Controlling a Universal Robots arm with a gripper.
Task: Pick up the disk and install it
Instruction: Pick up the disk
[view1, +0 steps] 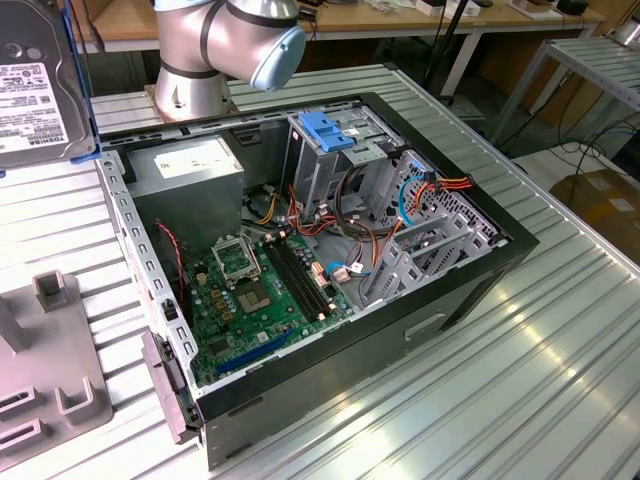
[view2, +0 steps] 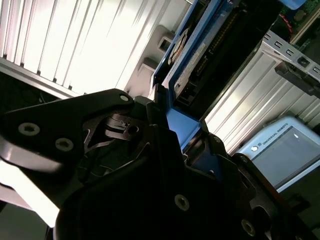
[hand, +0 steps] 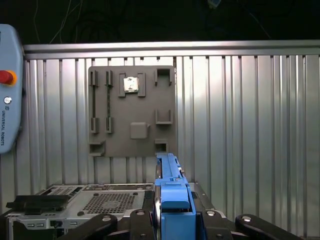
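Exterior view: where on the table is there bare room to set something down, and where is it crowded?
Widest free patch: the ribbed table to the exterior view's right of the computer case. A narrow strip runs between the case and the grey fixture plate. Inside the case is crowded with cables and the motherboard.
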